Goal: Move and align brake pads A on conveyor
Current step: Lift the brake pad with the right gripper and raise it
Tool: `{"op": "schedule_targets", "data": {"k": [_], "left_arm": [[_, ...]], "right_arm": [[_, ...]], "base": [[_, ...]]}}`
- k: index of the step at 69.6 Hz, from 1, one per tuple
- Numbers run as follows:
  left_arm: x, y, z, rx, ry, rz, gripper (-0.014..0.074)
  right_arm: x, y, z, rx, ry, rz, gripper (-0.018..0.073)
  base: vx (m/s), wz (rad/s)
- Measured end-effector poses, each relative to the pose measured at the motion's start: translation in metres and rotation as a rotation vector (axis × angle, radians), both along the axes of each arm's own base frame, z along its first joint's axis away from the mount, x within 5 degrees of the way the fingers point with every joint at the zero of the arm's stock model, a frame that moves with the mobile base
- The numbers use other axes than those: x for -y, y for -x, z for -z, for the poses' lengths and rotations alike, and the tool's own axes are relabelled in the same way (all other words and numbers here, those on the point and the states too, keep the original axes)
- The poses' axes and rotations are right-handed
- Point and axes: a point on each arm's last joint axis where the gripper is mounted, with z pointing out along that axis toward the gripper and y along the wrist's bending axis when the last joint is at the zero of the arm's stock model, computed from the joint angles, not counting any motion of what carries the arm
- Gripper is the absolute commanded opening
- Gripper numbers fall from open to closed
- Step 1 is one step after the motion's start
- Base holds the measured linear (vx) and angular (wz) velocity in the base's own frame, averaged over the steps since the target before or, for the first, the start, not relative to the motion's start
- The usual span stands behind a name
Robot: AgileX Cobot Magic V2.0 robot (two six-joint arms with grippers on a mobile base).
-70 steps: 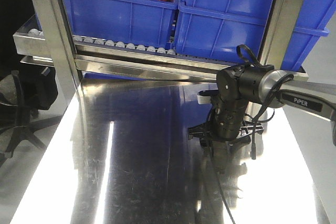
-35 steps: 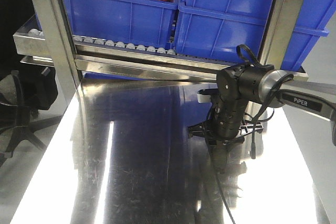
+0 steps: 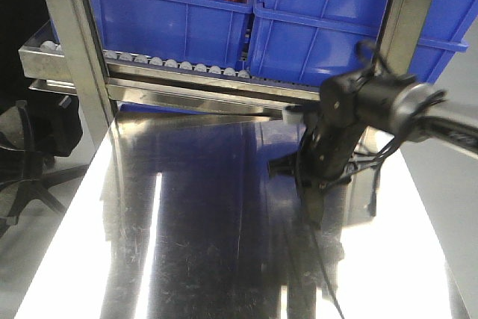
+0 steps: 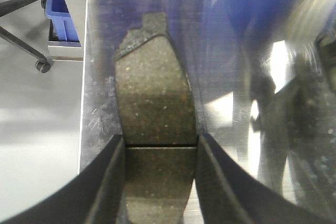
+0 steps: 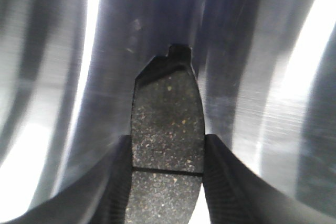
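Observation:
Two brake pads A show, each with a speckled grey-brown face and a centre groove. One brake pad (image 4: 155, 108) sits between the fingers of my left gripper (image 4: 160, 140), which is shut on its sides, above the steel tabletop (image 4: 100, 103) near that top's left edge. The other brake pad (image 5: 167, 119) is clamped in my right gripper (image 5: 168, 140), also over bare steel. In the front view my right gripper (image 3: 312, 188) points down over the right part of the tabletop (image 3: 187, 222). My left gripper is partly in that view, at its left edge. The conveyor is at the back of that view.
Blue bins (image 3: 172, 20) stand on a rack of small white rollers (image 3: 172, 63) at the back, behind steel posts (image 3: 75, 42). An office chair base (image 3: 30, 177) is on the floor at the left. A blue bin (image 4: 62, 9) stands on the floor beside the table.
My right arm has shifted up and to the right, and it now looks blurred. The gripper below it has moved slightly right with its pad.

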Motion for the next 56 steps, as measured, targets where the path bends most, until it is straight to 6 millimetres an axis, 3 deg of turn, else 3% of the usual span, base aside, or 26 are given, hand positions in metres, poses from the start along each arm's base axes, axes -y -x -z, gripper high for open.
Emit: {"op": "schedule_targets", "data": {"k": [22, 40, 56], "left_arm": [[0.0, 0.0, 0.0, 0.0, 0.0, 0.0, -0.0006], [0.0, 0.0, 0.0, 0.0, 0.0, 0.0, -0.0006], [0.0, 0.0, 0.0, 0.0, 0.0, 0.0, -0.0006]], "right_arm": [[0.009, 0.034, -0.091, 0.178, -0.108, -0.035, -0.0006], [0.025, 0.089, -0.168, 0.334, -0.163, -0.085, -0.0006], [0.032, 0.143, -0.212, 0.424, -0.189, -0.177, -0.0006]], "base": [[0.0, 0.0], [0.0, 0.0], [0.0, 0.0]]}}
